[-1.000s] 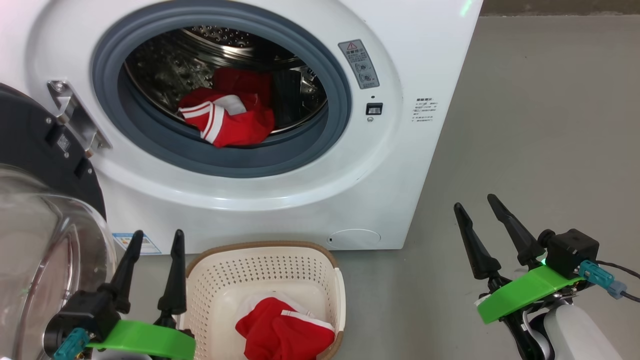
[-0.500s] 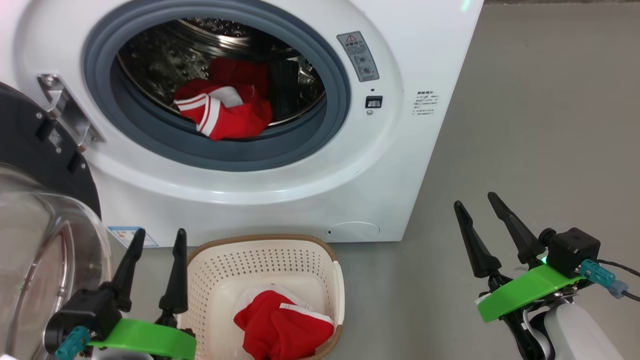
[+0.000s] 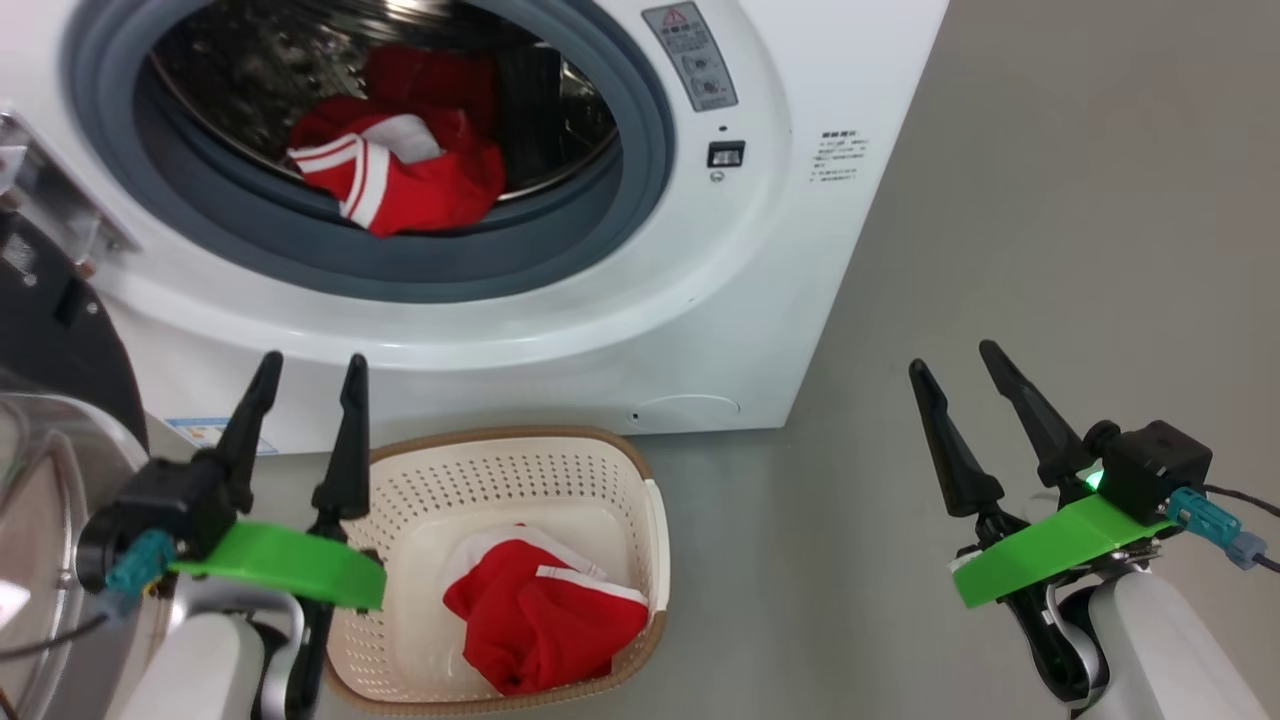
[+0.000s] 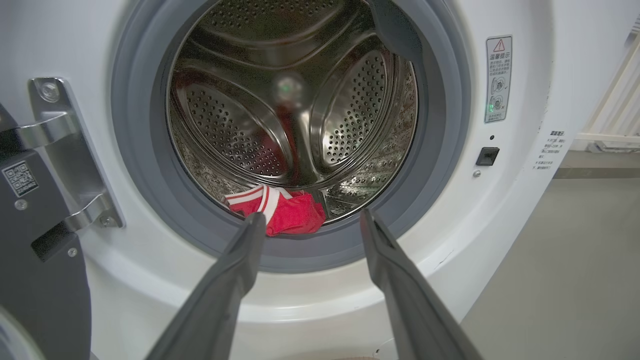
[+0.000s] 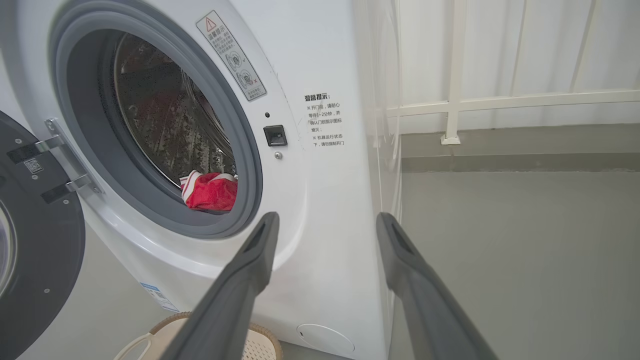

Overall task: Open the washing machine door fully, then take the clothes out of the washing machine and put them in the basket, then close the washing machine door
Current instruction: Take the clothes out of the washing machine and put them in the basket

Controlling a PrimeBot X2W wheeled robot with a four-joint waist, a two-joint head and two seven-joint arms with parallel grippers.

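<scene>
A bare grey floor [image 3: 1000,250] is spread across the right of the head view, and a pale railing is seen behind it in the right wrist view. The big white front-loading washing machine [image 3: 800,80] fills the upper left. Its large round black-rimmed door with the bulging glass window [image 3: 50,330] is swung wide at the left edge.

One bright red, white-striped garment [image 3: 400,180] is heaped on the drum's lower lip at upper centre, its long axis running roughly left to right across the opening. A second red garment [image 3: 540,620] is already lodged in the small cream perforated plastic basket with the brown rim [image 3: 500,450] at lower centre.

The left gripper [image 3: 312,358] is held at lower left, just beside the basket, with fingers spread apart and nothing between them. In the left wrist view the drum garment is framed just above its fingertips, so a straight reach forward and up is judged to be needed. The right gripper [image 3: 952,356], likewise spread and empty, is kept at lower right over bare floor, well apart from the drum. The left arm is therefore judged the nearer.
</scene>
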